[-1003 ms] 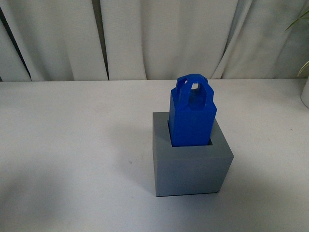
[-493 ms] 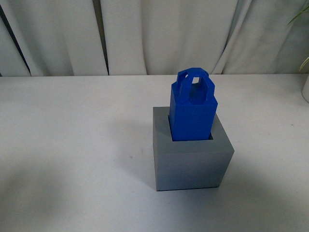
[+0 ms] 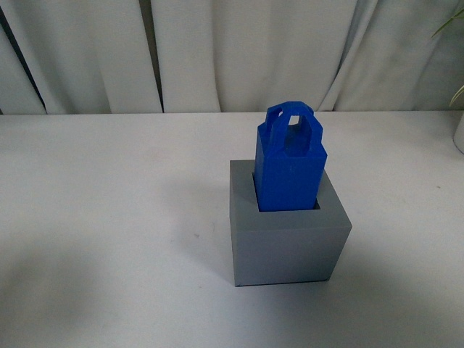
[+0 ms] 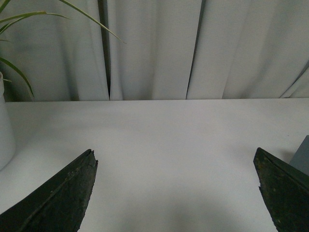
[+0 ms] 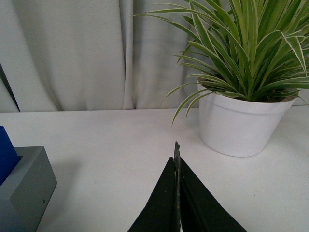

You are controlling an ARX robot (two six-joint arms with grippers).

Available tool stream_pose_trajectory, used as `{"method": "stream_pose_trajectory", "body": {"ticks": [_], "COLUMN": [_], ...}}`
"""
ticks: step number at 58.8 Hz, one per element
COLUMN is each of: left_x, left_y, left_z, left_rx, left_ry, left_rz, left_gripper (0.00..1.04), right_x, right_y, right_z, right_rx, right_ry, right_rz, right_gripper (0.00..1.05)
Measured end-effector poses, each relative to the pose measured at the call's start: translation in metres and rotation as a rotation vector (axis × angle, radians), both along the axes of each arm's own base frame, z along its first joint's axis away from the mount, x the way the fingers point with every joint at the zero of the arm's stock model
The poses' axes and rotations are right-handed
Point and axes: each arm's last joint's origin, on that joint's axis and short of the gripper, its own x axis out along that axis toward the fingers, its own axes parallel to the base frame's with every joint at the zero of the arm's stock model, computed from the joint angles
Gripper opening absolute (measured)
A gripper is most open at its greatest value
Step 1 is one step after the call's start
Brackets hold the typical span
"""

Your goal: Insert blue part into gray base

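Note:
The blue part [image 3: 290,163] stands upright in the square recess of the gray base [image 3: 288,243] on the white table, its arched handle on top. Neither arm shows in the front view. In the left wrist view my left gripper [image 4: 176,159] is open and empty over bare table, and a corner of the gray base [image 4: 301,154] shows at the edge. In the right wrist view my right gripper [image 5: 176,147] is shut and empty, with the gray base [image 5: 24,188] and a bit of the blue part [image 5: 6,152] off to one side.
A white pot with a green plant [image 5: 241,123] stands on the table beyond the right gripper. Another white pot [image 4: 5,130] with leaves shows at the edge of the left wrist view. Pale curtains [image 3: 232,54] hang behind the table.
The front view shifted slightly between one second ago and half a second ago. The blue part and gray base have kept the same relation since.

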Motion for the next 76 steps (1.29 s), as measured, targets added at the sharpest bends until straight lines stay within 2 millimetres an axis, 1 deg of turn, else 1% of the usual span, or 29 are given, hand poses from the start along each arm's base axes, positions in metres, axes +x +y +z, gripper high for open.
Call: {"method": "stream_pose_trajectory", "body": {"ticks": [10, 15, 23, 25, 26, 30, 34, 40, 43, 48, 49, 52, 54, 56, 59, 76], "left_x": [0.000, 0.000, 0.000, 0.000, 0.000, 0.000, 0.000, 0.000, 0.000, 0.000, 0.000, 0.000, 0.000, 0.000, 0.000, 0.000], "left_y": [0.000, 0.000, 0.000, 0.000, 0.000, 0.000, 0.000, 0.000, 0.000, 0.000, 0.000, 0.000, 0.000, 0.000, 0.000, 0.000], "left_z": [0.000, 0.000, 0.000, 0.000, 0.000, 0.000, 0.000, 0.000, 0.000, 0.000, 0.000, 0.000, 0.000, 0.000, 0.000, 0.000], "left_rx": [0.000, 0.000, 0.000, 0.000, 0.000, 0.000, 0.000, 0.000, 0.000, 0.000, 0.000, 0.000, 0.000, 0.000, 0.000, 0.000], "left_ry": [0.000, 0.000, 0.000, 0.000, 0.000, 0.000, 0.000, 0.000, 0.000, 0.000, 0.000, 0.000, 0.000, 0.000, 0.000, 0.000], "left_rz": [0.000, 0.000, 0.000, 0.000, 0.000, 0.000, 0.000, 0.000, 0.000, 0.000, 0.000, 0.000, 0.000, 0.000, 0.000, 0.000], "left_gripper": [0.99, 0.99, 0.99, 0.99, 0.99, 0.99, 0.99, 0.99, 0.99, 0.99, 0.99, 0.99, 0.99, 0.99, 0.99, 0.99], "right_x": [-0.003, -0.010, -0.013, -0.013, -0.013, -0.013, -0.013, -0.013, -0.013, -0.013, -0.013, -0.013, -0.013, -0.013, -0.013, -0.013], "right_y": [0.000, 0.000, 0.000, 0.000, 0.000, 0.000, 0.000, 0.000, 0.000, 0.000, 0.000, 0.000, 0.000, 0.000, 0.000, 0.000], "right_z": [0.000, -0.005, -0.003, -0.003, -0.003, -0.003, -0.003, -0.003, -0.003, -0.003, -0.003, -0.003, -0.003, -0.003, -0.003, -0.003], "right_rx": [0.000, 0.000, 0.000, 0.000, 0.000, 0.000, 0.000, 0.000, 0.000, 0.000, 0.000, 0.000, 0.001, 0.002, 0.001, 0.001], "right_ry": [-0.001, 0.035, 0.005, 0.005, 0.005, 0.004, 0.004, 0.005, 0.005, 0.005, 0.005, 0.005, 0.004, 0.005, 0.005, 0.005], "right_rz": [0.000, 0.001, 0.001, 0.001, 0.001, 0.001, 0.001, 0.001, 0.001, 0.001, 0.001, 0.001, 0.001, 0.001, 0.001, 0.001], "right_gripper": [0.02, 0.02, 0.02, 0.06, 0.12, 0.26, 0.37, 0.58, 0.65, 0.81, 0.83, 0.94, 0.98, 0.99, 0.97, 0.97]}}
